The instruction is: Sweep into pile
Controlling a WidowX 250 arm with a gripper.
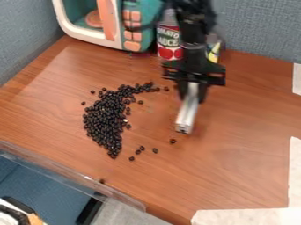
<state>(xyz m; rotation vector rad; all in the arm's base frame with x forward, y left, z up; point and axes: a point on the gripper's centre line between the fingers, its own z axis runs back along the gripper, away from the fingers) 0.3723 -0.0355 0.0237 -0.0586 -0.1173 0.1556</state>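
Black two-finger pincer (195,89) clenched on silver bar (187,110), far as I can tell. Small black beans (106,121) in curved heap on brown wooden tabletop (229,154). Gathering step; next: sweep strays (173,141) heapward.

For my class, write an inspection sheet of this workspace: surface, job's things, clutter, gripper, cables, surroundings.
Surface: brown wood table; white strips at the right; clear rail along the lower-left edge.
Job's things: black beans in a curved heap, several loose around it, one near the rail.
Clutter: toy microwave and sauce container at the back.
Gripper: black gripper, right of the heap, shut on a silver bar slanting down.
Cables: dark loop beside the arm, possibly a cable.
Surroundings: blue-grey partitions behind and left.
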